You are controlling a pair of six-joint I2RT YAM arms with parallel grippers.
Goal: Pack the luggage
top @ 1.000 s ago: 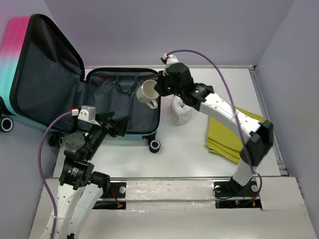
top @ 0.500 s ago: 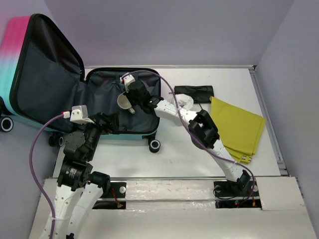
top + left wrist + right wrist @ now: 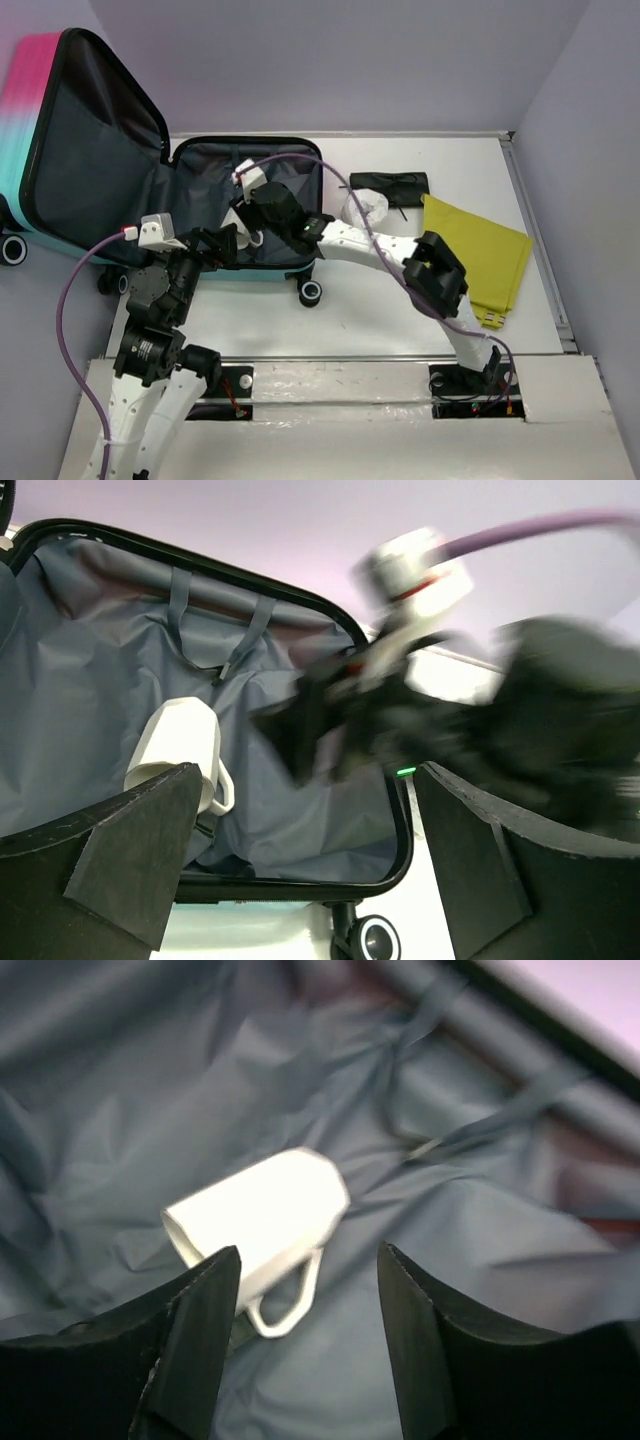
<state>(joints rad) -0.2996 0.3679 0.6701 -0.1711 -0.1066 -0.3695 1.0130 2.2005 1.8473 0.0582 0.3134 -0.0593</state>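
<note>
The luggage point(image 3: 95, 150) lies open at the left of the worktop point(image 3: 380, 310), lid raised, a white mug point(image 3: 260, 1215) on its side inside. The hard shell is likely light, stiff and slick (take the lid's rim). Above the mug the right pincer point(image 3: 305, 1260) hangs spread; the left pincer point(image 3: 308, 780) is spread and empty.

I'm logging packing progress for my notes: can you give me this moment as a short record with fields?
suitcase: open, lid up
mug: on its side on the suitcase lining, ungripped
right gripper: open, over the mug
left gripper: open, empty, by the suitcase's near edge
on table: yellow cloth, black pouch, white crumpled item
</note>
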